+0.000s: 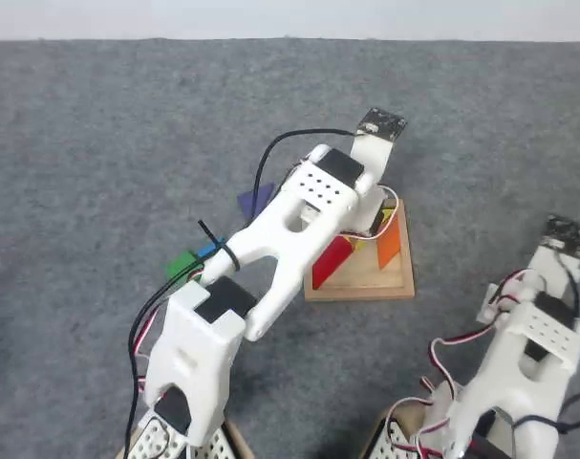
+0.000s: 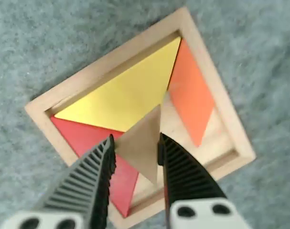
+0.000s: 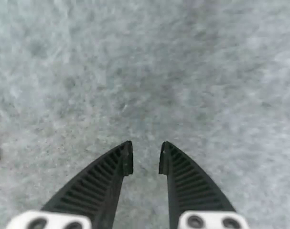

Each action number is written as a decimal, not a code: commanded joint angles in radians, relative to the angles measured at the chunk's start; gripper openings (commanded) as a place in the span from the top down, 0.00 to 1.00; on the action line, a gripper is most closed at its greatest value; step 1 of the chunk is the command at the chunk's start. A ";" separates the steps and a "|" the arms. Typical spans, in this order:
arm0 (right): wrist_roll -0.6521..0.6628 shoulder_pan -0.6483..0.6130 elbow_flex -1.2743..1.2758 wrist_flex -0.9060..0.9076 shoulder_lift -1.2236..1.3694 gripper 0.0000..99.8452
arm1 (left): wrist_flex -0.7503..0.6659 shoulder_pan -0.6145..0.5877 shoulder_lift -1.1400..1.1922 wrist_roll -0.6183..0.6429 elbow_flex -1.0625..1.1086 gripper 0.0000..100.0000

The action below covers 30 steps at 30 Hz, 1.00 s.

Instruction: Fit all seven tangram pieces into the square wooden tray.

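In the high view we count two arms. The left arm (image 1: pixel 290 229) stretches over the square wooden tray (image 1: pixel 366 287), where one red piece (image 1: pixel 331 261) and one orange piece (image 1: pixel 390 244) show. Three pieces lie on the grey carpet (image 1: pixel 98 143) outside: one purple piece (image 1: pixel 254 201) at the tray's ten o'clock, one blue piece (image 1: pixel 209 251) and one green piece (image 1: pixel 182 264) at its nine o'clock. The right arm (image 1: pixel 533 344) stands at its four o'clock, well apart.

The left wrist view gives us three pieces lying in the tray: red, orange, and one yellow triangle (image 2: pixel 125 93) between them. The left gripper (image 2: pixel 135 140) is clamped on a fourth, a tan triangle (image 2: pixel 141 143).

In the right wrist view the right gripper (image 3: pixel 145 157) hangs over the carpet, its two fingers slightly apart
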 commanded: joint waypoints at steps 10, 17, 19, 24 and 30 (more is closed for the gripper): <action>-0.011 0.048 -0.249 0.171 -0.035 0.89 | -0.044 0.092 0.077 0.034 -0.053 0.95; -0.011 0.042 -0.249 0.174 -0.035 0.89 | -0.054 0.068 0.095 0.031 -0.054 0.81; -0.011 0.042 -0.249 0.176 -0.035 0.89 | -0.054 0.071 0.086 0.031 -0.056 0.81; -0.009 0.042 -0.245 0.179 -0.035 0.89 | -0.054 0.064 0.081 0.028 -0.116 0.81; 0.008 0.041 -0.242 0.180 -0.035 0.89 | 0.015 0.074 0.028 -0.041 -0.150 0.81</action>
